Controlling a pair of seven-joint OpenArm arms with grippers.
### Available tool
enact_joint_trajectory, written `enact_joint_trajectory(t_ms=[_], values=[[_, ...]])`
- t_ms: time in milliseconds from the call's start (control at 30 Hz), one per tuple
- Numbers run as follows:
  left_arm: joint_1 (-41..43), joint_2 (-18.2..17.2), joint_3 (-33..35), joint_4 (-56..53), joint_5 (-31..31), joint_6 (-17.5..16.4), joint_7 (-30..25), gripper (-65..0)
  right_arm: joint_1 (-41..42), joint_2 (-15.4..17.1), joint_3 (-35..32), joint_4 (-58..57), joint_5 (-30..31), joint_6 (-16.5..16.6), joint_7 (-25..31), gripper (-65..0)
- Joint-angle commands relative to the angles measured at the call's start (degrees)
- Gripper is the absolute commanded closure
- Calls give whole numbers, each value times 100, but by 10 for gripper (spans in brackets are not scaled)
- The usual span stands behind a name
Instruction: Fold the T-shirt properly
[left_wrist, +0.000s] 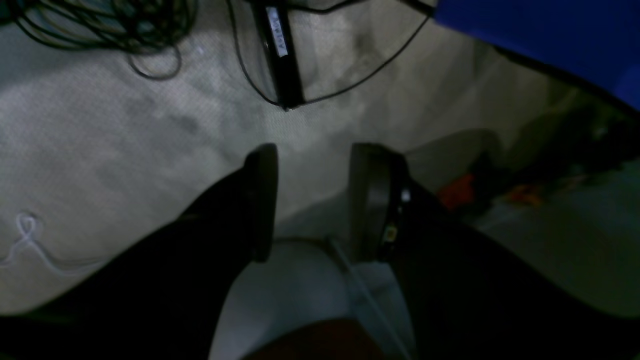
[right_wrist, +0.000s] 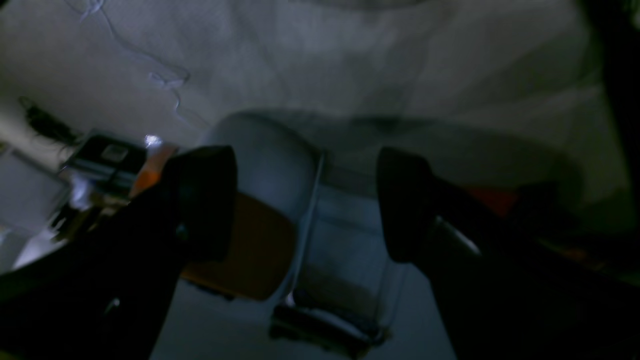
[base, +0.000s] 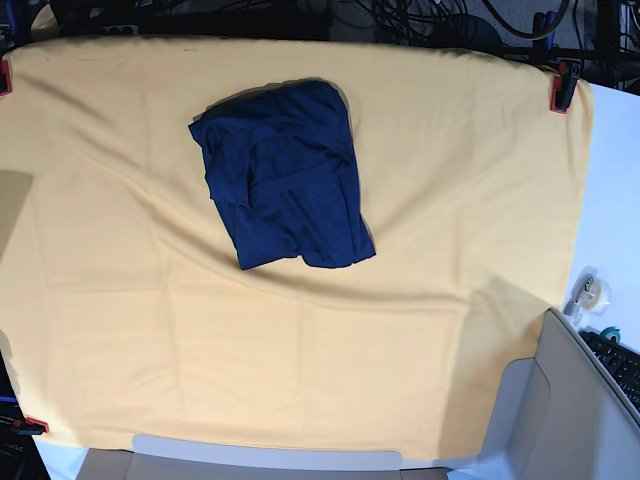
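T-shirt (base: 285, 175) lies folded, slightly skewed, on the yellow cloth (base: 450, 200) covering the tabletop, while the left hand (left_wrist: 310, 200) and right hand (right_wrist: 305, 200) hang open and empty; snagging an edge risks unfolding it.

Plain navy T-shirt (base: 285, 175), yellow cloth (base: 450, 200)

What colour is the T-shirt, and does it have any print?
Dark navy blue, plain, no print; the T-shirt shows best in the base view.

Label strip (left_wrist: 277, 31): you'll find dark lettering on a white label on the black bar (left_wrist: 282, 65) beside the tangled cables (left_wrist: 100, 25), too blurred to read.
Elsewhere: no readable text.
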Motion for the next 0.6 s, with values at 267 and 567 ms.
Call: enact_joint_trajectory(t_ms=[267,567], values=[[-1315,0,648,-2736,-61,-91,-2010,-228,1217,57,-1345,-2377,45,14,1663,-434],[-1746,18,648,-3739,-61,-91,-3426,-228,2131,-313,-2461,-4214,45,14,3773,-433]])
